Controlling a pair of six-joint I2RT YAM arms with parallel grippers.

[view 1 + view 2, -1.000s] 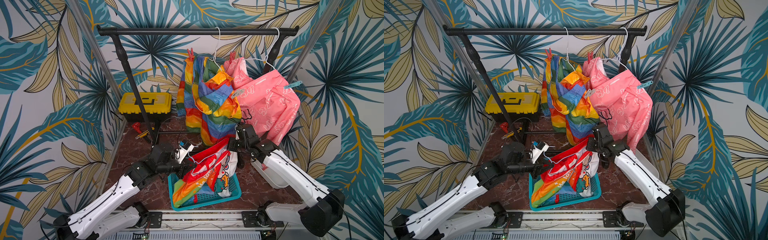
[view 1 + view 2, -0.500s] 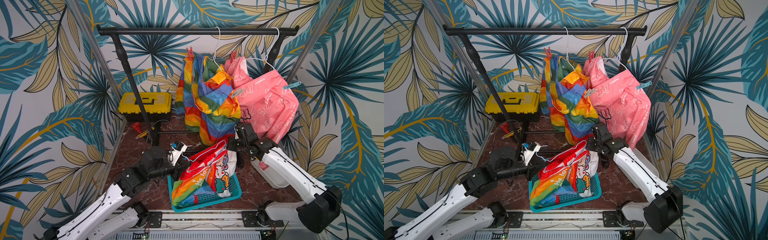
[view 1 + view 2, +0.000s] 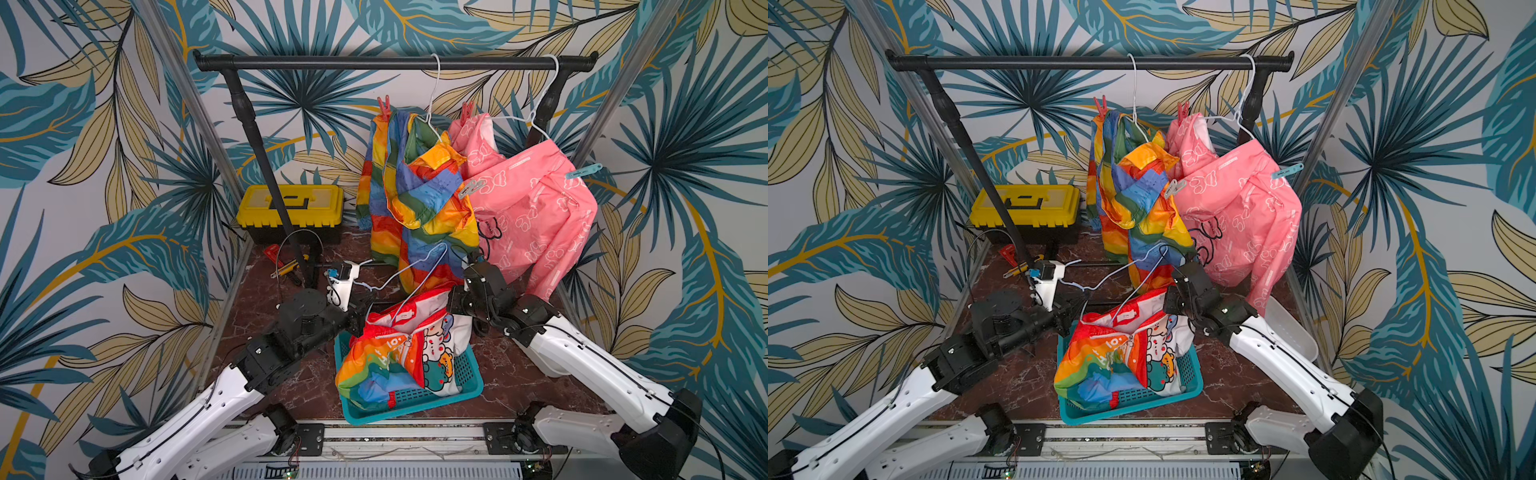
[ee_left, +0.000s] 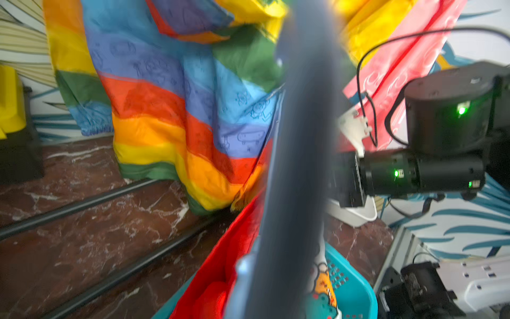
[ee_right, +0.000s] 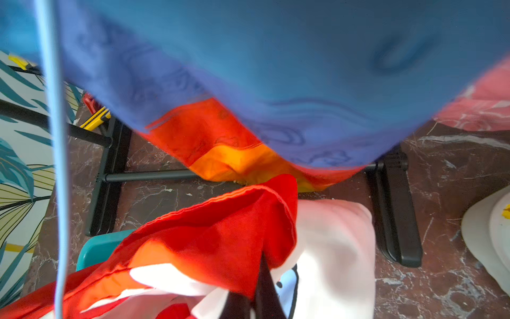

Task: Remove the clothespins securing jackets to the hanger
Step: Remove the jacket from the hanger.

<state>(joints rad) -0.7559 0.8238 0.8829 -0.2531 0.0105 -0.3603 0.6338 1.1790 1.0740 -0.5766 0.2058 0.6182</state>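
Right claw (image 5: 252, 298) tight on red jacket (image 5: 215, 229)

Left and right of the teal basket (image 3: 415, 409) the marble floor (image 3: 316, 390) lies bare; behind it the rainbow-striped jacket (image 3: 419, 216) hangs low over the rack's floor bars (image 4: 82, 204), the red jacket (image 3: 374, 332) fills it, and a pale blue hanger (image 5: 56, 165) slants above it

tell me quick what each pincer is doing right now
left pincer: closed, seemingly on the hanger
right pincer: closed on the red jacket
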